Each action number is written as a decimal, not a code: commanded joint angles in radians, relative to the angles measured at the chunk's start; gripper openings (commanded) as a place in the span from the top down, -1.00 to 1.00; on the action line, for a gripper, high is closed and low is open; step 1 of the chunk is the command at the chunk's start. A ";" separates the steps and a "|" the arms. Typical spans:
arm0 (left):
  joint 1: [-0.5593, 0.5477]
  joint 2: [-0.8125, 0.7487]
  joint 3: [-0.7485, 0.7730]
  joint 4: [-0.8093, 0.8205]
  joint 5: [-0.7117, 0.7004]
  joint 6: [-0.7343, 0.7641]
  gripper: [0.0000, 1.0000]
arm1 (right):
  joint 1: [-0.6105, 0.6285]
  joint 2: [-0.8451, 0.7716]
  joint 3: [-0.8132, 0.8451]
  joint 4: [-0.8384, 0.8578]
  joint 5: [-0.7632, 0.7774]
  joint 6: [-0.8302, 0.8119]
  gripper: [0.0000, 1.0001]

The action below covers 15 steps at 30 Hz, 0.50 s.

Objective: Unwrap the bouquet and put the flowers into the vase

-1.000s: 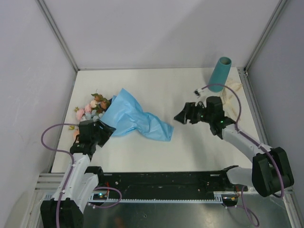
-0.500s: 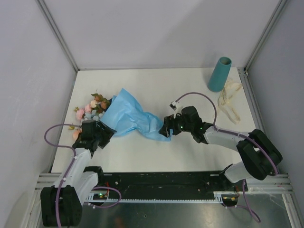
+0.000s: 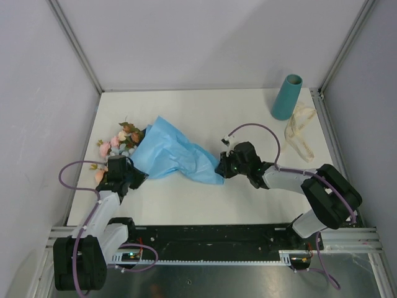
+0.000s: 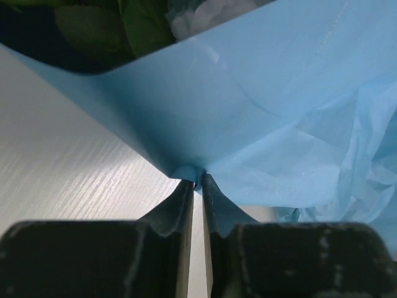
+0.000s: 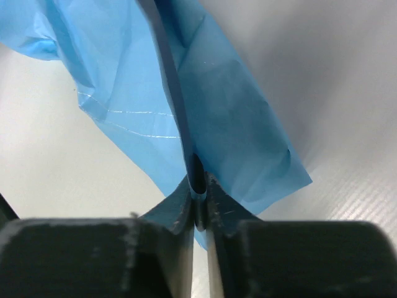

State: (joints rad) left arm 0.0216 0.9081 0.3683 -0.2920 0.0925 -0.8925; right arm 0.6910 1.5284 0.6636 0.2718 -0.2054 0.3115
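The bouquet lies on the white table, its blue tissue paper [image 3: 170, 155] spreading from the flowers [image 3: 121, 141] at the left toward the middle. My left gripper [image 3: 133, 176] is shut on the paper's near-left edge; in the left wrist view its fingertips [image 4: 197, 181] pinch a fold of paper [image 4: 260, 118] below green leaves [image 4: 139, 25]. My right gripper [image 3: 221, 169] is shut on the paper's right end; the right wrist view shows a fold of the paper [image 5: 205, 112] clamped between the fingertips [image 5: 198, 186]. The teal vase [image 3: 286, 97] stands upright at the back right, well away from both grippers.
A cream ribbon [image 3: 300, 131] lies loose on the table just right of the vase. Metal frame posts and grey walls close in the table on three sides. The arms' black base rail [image 3: 211, 239] runs along the near edge.
The right arm moved a little left and down to the paper's right end and closed on it. The left gripper moved slightly toward the paper's edge and closed on it.
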 commanded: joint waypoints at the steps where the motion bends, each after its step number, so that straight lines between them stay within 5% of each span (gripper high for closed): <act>1: -0.005 0.005 0.039 0.038 -0.040 -0.002 0.86 | -0.028 -0.056 -0.034 0.035 0.045 -0.011 0.86; 15: -0.010 0.244 0.160 0.177 -0.014 -0.038 1.00 | -0.207 -0.156 -0.105 0.104 -0.024 0.010 1.00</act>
State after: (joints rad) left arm 0.0154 1.0882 0.4992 -0.2165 0.0639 -0.8989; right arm 0.4961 1.3884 0.5659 0.3012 -0.2066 0.3134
